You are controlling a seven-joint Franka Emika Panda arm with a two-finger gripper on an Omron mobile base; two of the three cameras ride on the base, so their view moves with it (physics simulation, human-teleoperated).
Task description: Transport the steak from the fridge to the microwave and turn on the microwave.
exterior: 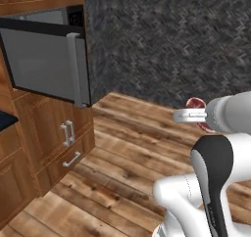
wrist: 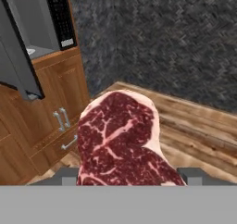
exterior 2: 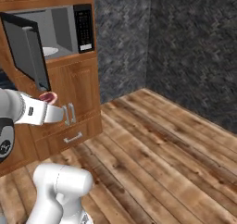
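Observation:
The steak [wrist: 119, 137], dark red with pale marbling, stands between my fingers, and my gripper [wrist: 127, 174] is shut on it. Its top edge shows above the hand as the steak [exterior: 196, 104] and the steak [exterior 2: 48, 97]. My gripper [exterior: 193, 115] hangs in mid-air over the wooden floor, to the right of the microwave [exterior: 44, 59] and some way short of it. The microwave [exterior 2: 60, 31] has its door [exterior 2: 28, 52] swung wide open to the left, its grey cavity bare to view and its black control panel [exterior 2: 84, 28] at the right. The fridge is out of view.
A white plate [exterior 2: 49, 51] lies inside the cavity. Wooden cupboards with a drawer [exterior 2: 74, 137] and bar handles [exterior: 68, 132] stand below the microwave. The open door [exterior: 49, 64] juts into the room. A dark stone wall [exterior: 171, 40] closes the back, above plank flooring [exterior 2: 157, 149].

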